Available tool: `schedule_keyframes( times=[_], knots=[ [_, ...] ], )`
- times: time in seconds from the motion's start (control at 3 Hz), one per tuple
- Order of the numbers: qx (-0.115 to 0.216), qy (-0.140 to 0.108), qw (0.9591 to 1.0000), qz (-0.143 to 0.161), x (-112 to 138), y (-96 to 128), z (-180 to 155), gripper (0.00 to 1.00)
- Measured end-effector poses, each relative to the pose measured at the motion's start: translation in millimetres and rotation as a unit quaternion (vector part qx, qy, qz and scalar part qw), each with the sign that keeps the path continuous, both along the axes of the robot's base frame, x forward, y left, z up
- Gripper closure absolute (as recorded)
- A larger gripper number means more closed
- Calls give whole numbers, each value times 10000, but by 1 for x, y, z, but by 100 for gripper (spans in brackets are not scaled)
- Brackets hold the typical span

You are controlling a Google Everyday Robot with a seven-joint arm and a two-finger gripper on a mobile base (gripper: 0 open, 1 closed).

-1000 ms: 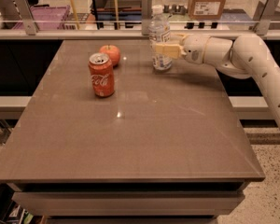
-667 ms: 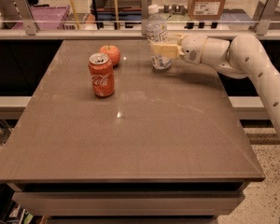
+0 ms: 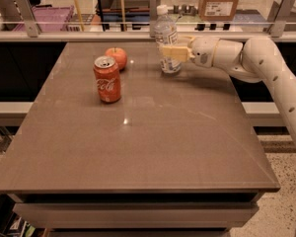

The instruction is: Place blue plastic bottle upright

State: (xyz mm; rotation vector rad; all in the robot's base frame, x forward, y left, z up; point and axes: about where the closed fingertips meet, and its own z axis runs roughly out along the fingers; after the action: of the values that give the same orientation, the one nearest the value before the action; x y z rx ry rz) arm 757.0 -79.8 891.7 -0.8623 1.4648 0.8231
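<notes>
Gripper [image 3: 173, 52] at far side of table [image 3: 138, 147] clamps the upright bottle [image 3: 165, 33] mid-body; base looks seated, so open slowly & back off straight w/o tipping it.

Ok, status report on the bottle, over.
Gripper against the blue plastic bottle, far side of table. Bottle upright, base on the tabletop. Coca-Cola can and apple stand apart, not in the way.

The gripper [image 3: 169, 53] grips the blue plastic bottle [image 3: 166, 33] near the bench's [image 3: 138, 152] far edge. A red can [image 3: 107, 79] and an apple [image 3: 117, 57] stand left; the front is open.
</notes>
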Motion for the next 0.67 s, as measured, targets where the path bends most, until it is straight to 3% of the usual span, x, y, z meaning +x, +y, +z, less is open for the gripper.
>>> schedule_keyframes(
  times=[0.67],
  knots=[
    [1,0,10000,0,0,0,1,100]
  ],
)
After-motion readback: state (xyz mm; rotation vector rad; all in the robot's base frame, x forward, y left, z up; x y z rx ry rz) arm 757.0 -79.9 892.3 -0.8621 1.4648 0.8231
